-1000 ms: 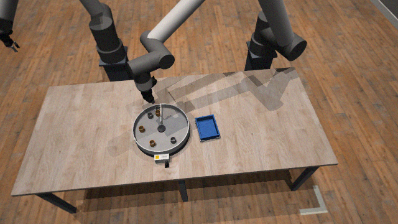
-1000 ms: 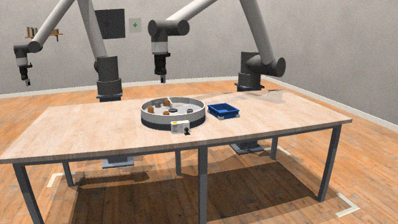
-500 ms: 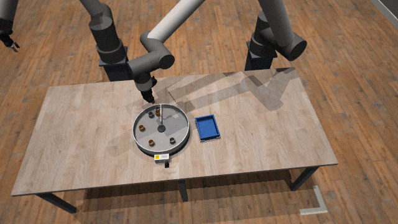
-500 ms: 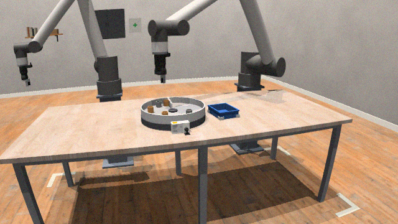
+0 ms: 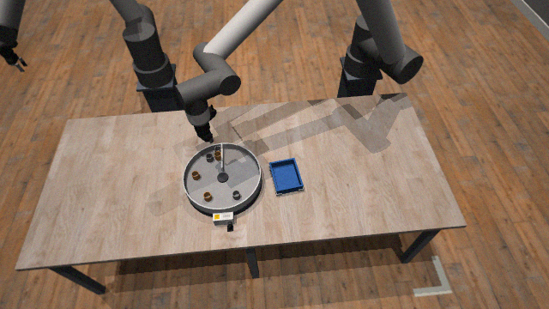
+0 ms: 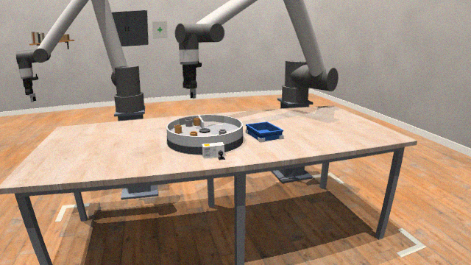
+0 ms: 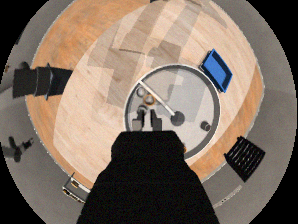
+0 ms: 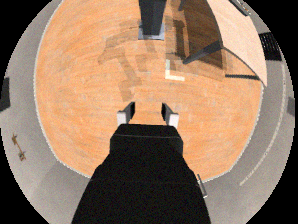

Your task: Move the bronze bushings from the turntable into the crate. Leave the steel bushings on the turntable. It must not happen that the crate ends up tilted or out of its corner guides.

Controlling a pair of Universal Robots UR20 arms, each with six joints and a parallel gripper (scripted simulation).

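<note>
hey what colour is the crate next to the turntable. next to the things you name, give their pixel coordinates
The crate (image 5: 286, 176) (image 6: 264, 131) (image 7: 217, 71) is plain blue, inside and out; the top view shows it best.
</note>
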